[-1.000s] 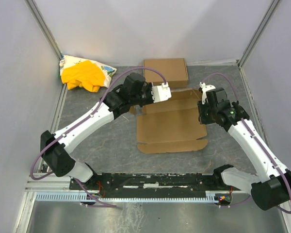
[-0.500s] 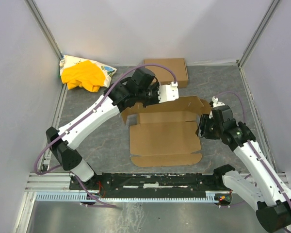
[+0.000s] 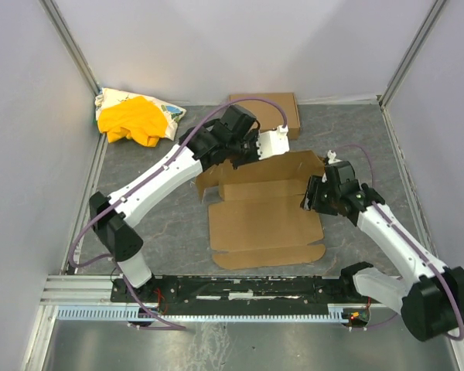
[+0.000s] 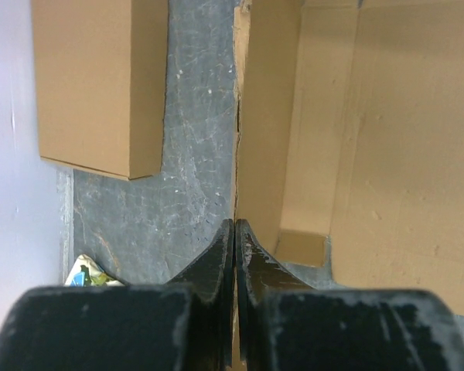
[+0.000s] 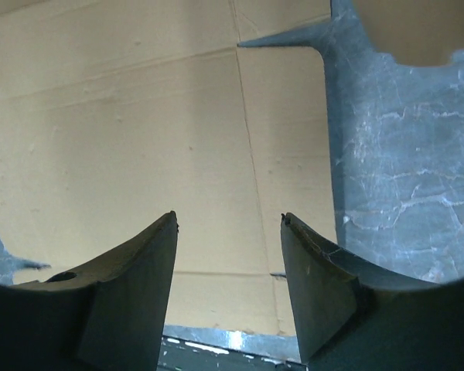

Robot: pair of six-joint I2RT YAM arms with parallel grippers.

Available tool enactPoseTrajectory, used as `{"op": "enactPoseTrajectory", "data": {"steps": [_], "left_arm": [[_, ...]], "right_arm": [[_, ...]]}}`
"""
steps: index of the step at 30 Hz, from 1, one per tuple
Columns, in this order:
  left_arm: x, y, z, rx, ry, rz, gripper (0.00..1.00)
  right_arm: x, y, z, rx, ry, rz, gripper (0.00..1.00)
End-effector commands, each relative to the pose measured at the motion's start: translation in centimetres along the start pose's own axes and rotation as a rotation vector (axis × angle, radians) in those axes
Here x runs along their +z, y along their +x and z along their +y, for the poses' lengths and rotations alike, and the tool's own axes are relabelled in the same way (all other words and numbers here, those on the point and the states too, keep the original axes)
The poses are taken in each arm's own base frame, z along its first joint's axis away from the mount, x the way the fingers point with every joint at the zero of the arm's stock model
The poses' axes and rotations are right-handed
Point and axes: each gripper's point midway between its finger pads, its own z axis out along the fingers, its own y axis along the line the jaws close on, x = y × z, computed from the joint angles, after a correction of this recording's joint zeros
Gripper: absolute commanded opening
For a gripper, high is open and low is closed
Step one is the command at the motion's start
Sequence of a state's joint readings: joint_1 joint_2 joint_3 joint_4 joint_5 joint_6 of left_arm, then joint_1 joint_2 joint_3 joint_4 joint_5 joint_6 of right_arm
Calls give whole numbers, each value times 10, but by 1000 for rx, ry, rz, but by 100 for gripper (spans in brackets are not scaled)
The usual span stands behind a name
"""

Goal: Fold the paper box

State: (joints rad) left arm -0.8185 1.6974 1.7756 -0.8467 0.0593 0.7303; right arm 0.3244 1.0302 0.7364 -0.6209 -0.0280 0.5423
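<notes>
The paper box (image 3: pixel 263 224) lies open in the middle of the table, its base flat and its back panel (image 3: pixel 267 168) standing up with a side flap at each end. My left gripper (image 3: pixel 281 148) is shut on the top edge of that back panel. In the left wrist view the thin cardboard edge runs straight between the closed left gripper (image 4: pixel 235 224), with the paper box's inside (image 4: pixel 402 154) to the right. My right gripper (image 3: pixel 309 198) hovers open over the box's right side. The right wrist view shows the right gripper (image 5: pixel 229 218) empty above the flat cardboard (image 5: pixel 139 139).
A second, closed brown carton (image 3: pixel 263 112) sits at the back, just behind the left gripper, and shows in the left wrist view as a carton (image 4: pixel 100 77). A yellow cloth bundle (image 3: pixel 131 120) lies in the back left corner. Grey walls enclose the table.
The box's back panel is still held upright by the left gripper and the box has shifted left and nearer. The right gripper has opened and moved in over the box's right side.
</notes>
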Motion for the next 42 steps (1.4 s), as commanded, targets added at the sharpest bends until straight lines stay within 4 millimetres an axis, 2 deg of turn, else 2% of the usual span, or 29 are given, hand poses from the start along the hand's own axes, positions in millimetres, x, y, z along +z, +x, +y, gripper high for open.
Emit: {"op": "enactPoseTrajectory", "data": {"steps": [1,4,6,8,11,16,19,22,25,28,32,34,38,42], "left_arm": [[-7,-18,43,-96,-142,-73,3],[-3,-11,61,-122,-200,-60,8],[-1,-5,74,-136,-239,-55,17],[3,2,87,-153,-267,-50,21],[13,13,103,-179,-291,-41,22],[37,30,115,-211,-286,-15,19],[46,40,119,-229,-294,4,27],[36,37,132,-304,-367,-25,35],[10,27,139,-440,-423,-119,36],[-6,12,119,-553,-388,-266,38],[-12,7,73,-742,-266,-399,40],[-6,6,41,-838,-151,-430,43],[10,3,-32,-877,3,-370,44],[25,0,-83,-943,72,-364,41]], "right_arm": [[2,-57,21,-7,-56,-126,64],[9,-72,21,-6,-45,-118,64],[13,-81,21,-8,-45,-104,64],[22,-88,20,-10,-34,-79,65],[36,-98,19,-7,-38,-58,66],[63,-100,16,-8,-55,19,66],[72,-95,12,-13,-48,47,66],[77,-93,6,-22,-24,61,66],[82,-94,-3,-15,6,61,68],[88,-96,-14,21,39,69,69],[99,-91,-28,66,63,107,70],[103,-88,-31,75,60,117,70],[112,-80,-33,78,45,130,70],[122,-74,-29,94,8,165,70]]}}
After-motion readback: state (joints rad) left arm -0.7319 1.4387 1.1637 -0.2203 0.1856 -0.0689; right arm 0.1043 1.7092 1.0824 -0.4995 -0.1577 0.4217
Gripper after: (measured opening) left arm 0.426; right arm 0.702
